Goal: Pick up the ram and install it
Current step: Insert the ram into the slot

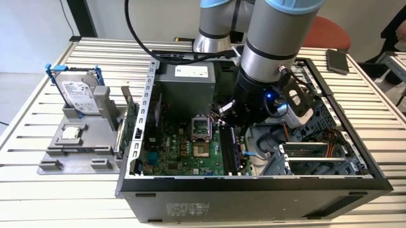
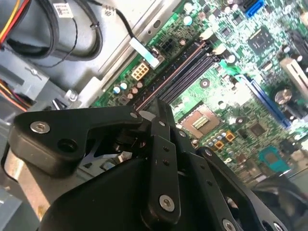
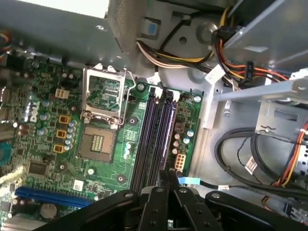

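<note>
Your tool [image 3: 166, 185] is squeezed shut on the ram [image 3: 163, 144], a thin stick standing on its edge. It hangs right over the long dark slots [image 3: 147, 139] on the green board [image 3: 43, 120] inside the computer case [image 1: 254, 190].

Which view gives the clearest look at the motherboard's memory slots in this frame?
The first wrist view: the memory slots run nearly their full length, unobstructed, beside the CPU socket. The second wrist view shows them at a slant above the gripper. In the exterior view they sit partly behind the arm.
</note>
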Robot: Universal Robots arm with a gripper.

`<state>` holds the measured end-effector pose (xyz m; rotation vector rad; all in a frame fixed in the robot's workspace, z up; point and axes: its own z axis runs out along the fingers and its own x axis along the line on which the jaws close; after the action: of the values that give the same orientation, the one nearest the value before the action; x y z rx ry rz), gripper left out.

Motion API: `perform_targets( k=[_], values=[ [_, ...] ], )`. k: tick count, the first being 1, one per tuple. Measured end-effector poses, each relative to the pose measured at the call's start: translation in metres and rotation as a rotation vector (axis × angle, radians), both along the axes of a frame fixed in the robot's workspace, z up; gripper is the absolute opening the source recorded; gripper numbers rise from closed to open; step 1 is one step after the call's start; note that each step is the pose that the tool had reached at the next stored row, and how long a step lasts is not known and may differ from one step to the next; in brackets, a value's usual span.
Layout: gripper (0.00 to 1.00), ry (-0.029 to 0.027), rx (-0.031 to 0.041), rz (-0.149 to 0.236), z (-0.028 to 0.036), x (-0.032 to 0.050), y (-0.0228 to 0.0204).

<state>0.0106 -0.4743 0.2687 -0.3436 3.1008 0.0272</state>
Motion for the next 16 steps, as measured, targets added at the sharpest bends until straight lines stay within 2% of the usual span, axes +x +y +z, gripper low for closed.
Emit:
perform_targets(
  k=[16],
  values=[
    [0.0, 0.0001, 0.0, 0.301, 0.0, 0.0, 0.0001]
  ],
)
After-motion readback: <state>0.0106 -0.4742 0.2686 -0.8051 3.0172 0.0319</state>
